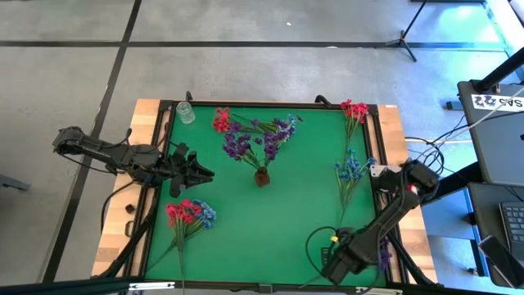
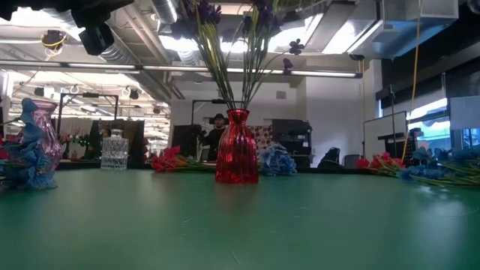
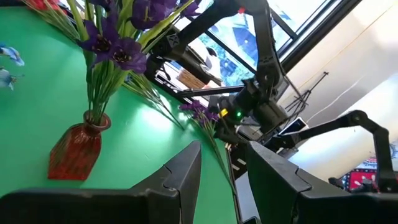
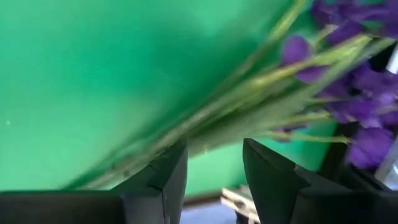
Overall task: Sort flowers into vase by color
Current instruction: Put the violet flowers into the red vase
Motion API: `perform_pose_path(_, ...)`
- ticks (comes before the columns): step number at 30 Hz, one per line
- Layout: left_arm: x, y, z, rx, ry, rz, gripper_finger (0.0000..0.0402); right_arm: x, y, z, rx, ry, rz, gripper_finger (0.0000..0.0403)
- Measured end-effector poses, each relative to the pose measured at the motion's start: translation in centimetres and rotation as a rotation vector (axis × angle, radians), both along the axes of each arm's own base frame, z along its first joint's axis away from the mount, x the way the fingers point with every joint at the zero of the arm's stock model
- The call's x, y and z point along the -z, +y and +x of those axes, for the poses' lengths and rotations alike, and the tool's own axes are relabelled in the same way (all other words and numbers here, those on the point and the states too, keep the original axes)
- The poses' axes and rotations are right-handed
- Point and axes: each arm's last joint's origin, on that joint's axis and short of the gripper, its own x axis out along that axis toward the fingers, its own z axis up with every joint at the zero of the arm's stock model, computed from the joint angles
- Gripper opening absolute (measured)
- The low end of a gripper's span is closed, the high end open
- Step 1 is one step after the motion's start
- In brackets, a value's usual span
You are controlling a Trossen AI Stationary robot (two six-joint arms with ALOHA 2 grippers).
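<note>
Right gripper (image 4: 214, 168) — open — over purple flowers (image 4: 348, 93) at table (image 1: 278, 221) edge.

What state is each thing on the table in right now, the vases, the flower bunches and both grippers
Red vase: upright, holding purple flowers.
Clear glass vase: upright, empty.
Red and blue bunch: lying flat.
Red sprig: lying flat.
Blue sprig: lying flat.
Purple sprig: lying by the right gripper.
Left gripper: open, empty.
Right gripper: open around the purple sprig's stems.
</note>
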Motion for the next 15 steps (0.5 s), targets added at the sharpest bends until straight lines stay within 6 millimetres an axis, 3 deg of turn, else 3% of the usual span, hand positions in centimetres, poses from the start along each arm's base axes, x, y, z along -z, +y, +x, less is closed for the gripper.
perform_pose_path(7, 0.0, 0.0, 0.0, -0.004, -0.002, 0.0, 0.0124, 2.5, 0.1, 1.5, -0.035, -0.028, -0.013, 0.0154)
perform_pose_path(15, 0.0, 0.0, 0.0, -0.004, -0.002, 0.0, 0.0124, 2.4, -1.8, 6.4, -0.165, -0.366, 0.02, 0.0154)
